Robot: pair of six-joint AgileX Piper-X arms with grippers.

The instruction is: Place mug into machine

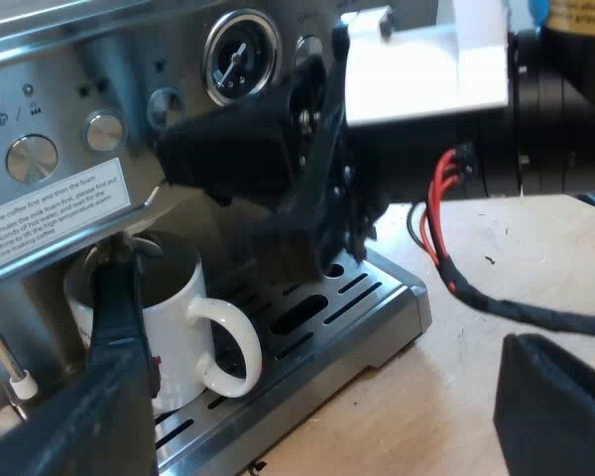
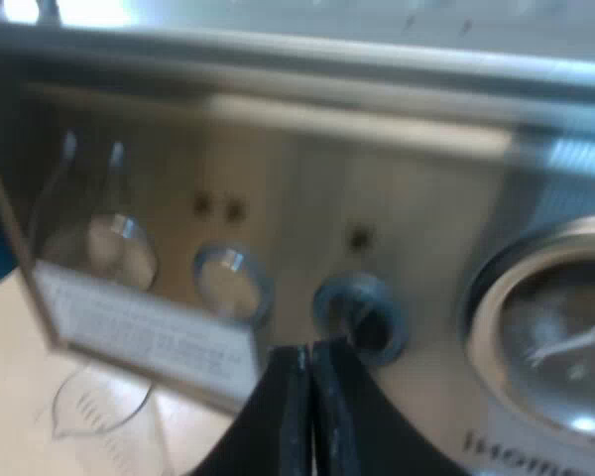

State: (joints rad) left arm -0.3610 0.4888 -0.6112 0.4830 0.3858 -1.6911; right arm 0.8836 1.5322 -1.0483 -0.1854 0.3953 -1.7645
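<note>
My left claw (image 1: 317,332) stands wide open and holds nothing. One finger (image 1: 114,367) crosses in front of the mug (image 1: 174,307), and I cannot tell whether it touches it. The mug sits upright on the drip tray (image 1: 377,297), tucked under the machine (image 1: 69,89) front. My right claw (image 2: 310,357) is closed tight and empty, with its tips at a round button (image 2: 362,307) beside the gauge (image 2: 560,337).
</note>
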